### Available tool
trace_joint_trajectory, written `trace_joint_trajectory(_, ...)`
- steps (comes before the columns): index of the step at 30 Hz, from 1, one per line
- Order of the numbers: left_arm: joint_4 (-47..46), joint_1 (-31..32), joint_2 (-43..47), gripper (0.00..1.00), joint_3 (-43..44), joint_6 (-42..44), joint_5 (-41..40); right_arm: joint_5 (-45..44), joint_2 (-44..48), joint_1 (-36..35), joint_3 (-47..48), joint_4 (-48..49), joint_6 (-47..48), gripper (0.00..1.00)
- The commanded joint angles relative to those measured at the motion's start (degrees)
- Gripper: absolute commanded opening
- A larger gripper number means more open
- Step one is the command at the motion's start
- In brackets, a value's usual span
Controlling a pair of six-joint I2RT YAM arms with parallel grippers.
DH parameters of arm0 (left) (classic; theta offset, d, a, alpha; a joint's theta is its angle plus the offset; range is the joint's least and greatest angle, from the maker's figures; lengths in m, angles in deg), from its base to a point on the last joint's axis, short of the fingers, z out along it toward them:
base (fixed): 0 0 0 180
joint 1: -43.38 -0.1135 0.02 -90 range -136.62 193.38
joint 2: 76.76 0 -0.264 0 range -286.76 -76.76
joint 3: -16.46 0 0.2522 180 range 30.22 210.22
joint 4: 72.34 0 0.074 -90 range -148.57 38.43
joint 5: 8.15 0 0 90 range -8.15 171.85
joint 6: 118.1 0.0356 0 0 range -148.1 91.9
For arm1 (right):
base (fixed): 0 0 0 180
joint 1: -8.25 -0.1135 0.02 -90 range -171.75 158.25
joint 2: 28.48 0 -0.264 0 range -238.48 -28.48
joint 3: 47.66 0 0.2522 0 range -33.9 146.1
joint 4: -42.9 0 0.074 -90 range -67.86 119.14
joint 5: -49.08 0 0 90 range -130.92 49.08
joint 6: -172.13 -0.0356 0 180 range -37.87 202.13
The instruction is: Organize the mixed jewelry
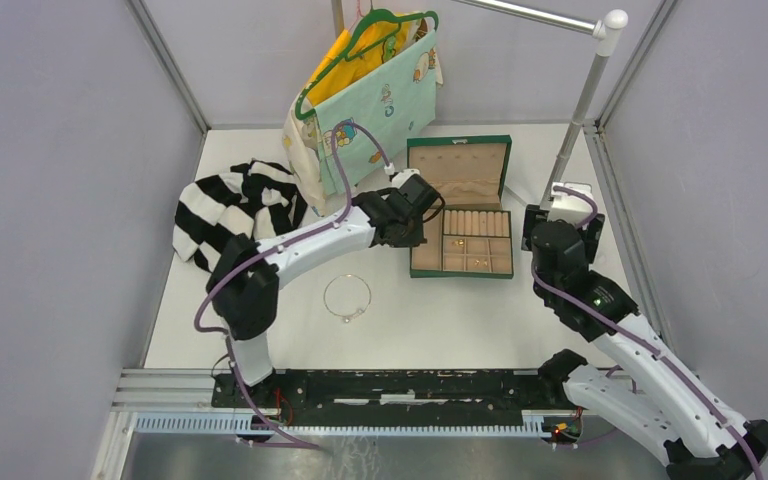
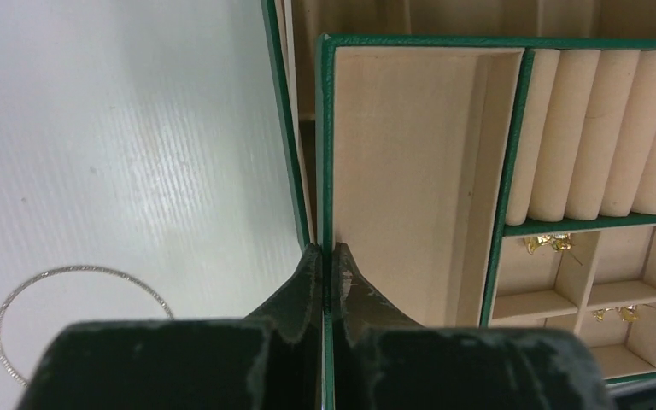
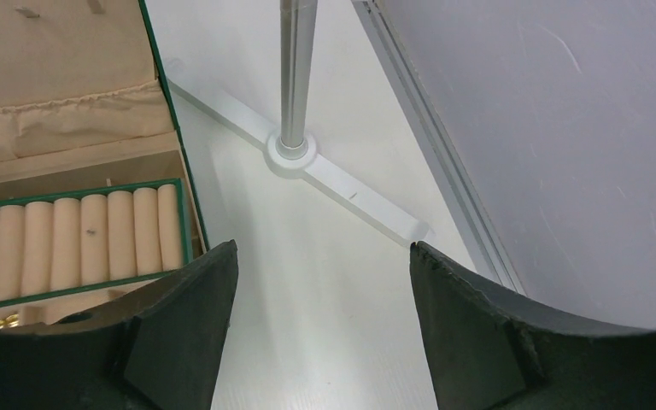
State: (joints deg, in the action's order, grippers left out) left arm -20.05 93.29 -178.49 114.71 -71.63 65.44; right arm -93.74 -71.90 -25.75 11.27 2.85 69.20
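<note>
Left claw looks pinched together on the thin left wall of the green box's tray, while the right claw hangs wide apart beside the box, holding nothing. Small gold pieces sit in the box's compartments, and the thin chain lies on the table nearby. Any tug or tilt from that pinch could shift the tray and spill the sorted pieces.

You have no writing to read here: no label, brand, number or sign can be made out in any view. The pale green cloth at the far side carries small printed pictures, too small to show you any lettering.
</note>
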Motion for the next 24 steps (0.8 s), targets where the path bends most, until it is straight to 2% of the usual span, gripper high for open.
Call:
trace_joint_trajectory(1, -4.51, -0.12, -4.83, 0.02, 6.24, -3.8, -1.23, -3.27, 2.19, 0.19, 0.54, -2.55, 0.32, 0.8)
trace_joint_trajectory(13, -3.14, -0.08, -13.86, 0.02, 16.45, -4.7, -4.58, -2.73, 4.0, 0.22, -1.0, -5.09, 0.08, 0.8)
trace_joint_trajectory(24, 0.04, -1.04, -15.37, 0.02, 17.02, -5.21, -8.61, -1.42, 4.3, 0.22, -2.51, -4.67, 0.24, 0.8)
